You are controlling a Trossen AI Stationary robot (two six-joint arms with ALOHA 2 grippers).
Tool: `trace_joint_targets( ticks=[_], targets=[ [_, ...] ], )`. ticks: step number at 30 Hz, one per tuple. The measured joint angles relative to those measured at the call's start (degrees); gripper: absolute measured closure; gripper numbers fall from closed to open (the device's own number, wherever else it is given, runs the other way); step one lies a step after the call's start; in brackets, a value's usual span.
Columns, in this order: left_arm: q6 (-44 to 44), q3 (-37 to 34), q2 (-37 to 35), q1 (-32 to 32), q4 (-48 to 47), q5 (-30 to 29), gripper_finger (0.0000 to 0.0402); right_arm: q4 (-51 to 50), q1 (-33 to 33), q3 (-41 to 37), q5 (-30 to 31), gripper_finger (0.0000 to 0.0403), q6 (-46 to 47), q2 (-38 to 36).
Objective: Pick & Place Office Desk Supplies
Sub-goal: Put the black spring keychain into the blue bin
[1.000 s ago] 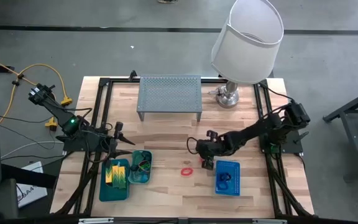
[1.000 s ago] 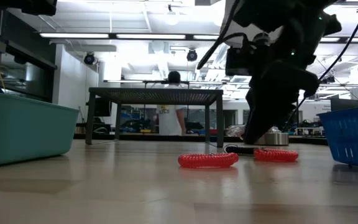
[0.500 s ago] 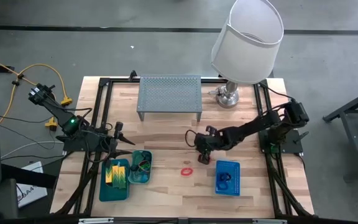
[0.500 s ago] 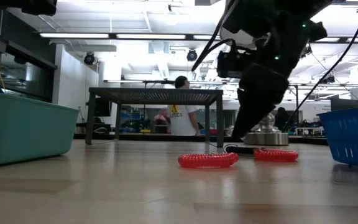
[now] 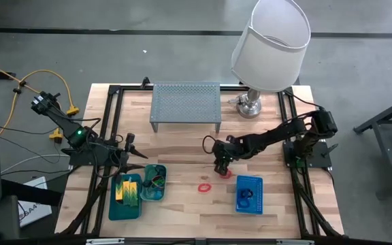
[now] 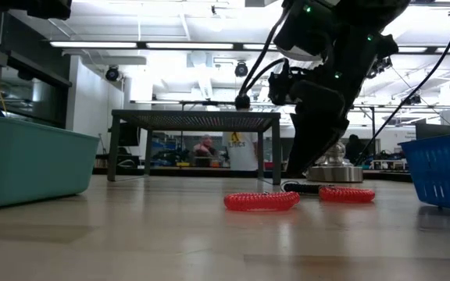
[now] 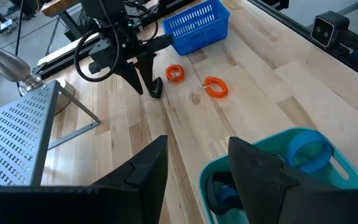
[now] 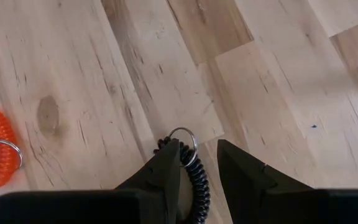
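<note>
A black coiled band loop [image 8: 197, 180] with a metal ring lies flat on the wood near the table's middle, seen too in the low view [image 6: 299, 187]. My right gripper [image 8: 199, 163] is open and points steeply down, one finger on either side of it [image 5: 220, 168]. Two red loops [image 7: 216, 87] [image 7: 175, 73] lie beside it toward the near edge. The blue mesh basket [image 5: 249, 194] sits at the near right. My left gripper [image 7: 197, 168] is open, raised over the teal tray [image 7: 328, 186] that holds blue loops. A second teal tray [image 5: 126, 207] holds yellow-green blocks [image 5: 128, 189]. My right gripper straddles the black loop's ring end [image 8: 188, 140] from above, slanting down. One finger [image 8: 166, 168] overlaps the coil in the wrist view. I cannot tell whether it touches. The loop lies flat on the table.
The grey perforated riser [image 5: 186, 105] stands at the far middle, and the white-shaded lamp [image 5: 271, 41] at the far right. Black frame rails run along both table sides. A person [image 6: 237, 148] stands in the room beyond the table.
My right gripper has swung toward the table's left and a little toward the far edge, away from the blue basket, rolling slightly, and now stands over the black loop. The loops have stayed where they were.
</note>
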Motion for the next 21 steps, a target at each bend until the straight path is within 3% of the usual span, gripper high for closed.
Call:
trace_joint_targets(
  ticks=[21],
  targets=[
    [0.0,0.0,0.02,0.01,0.04,0.0,0.024,1.5,0.14,0.0,0.66,0.0308,0.59,2.07]
  ],
)
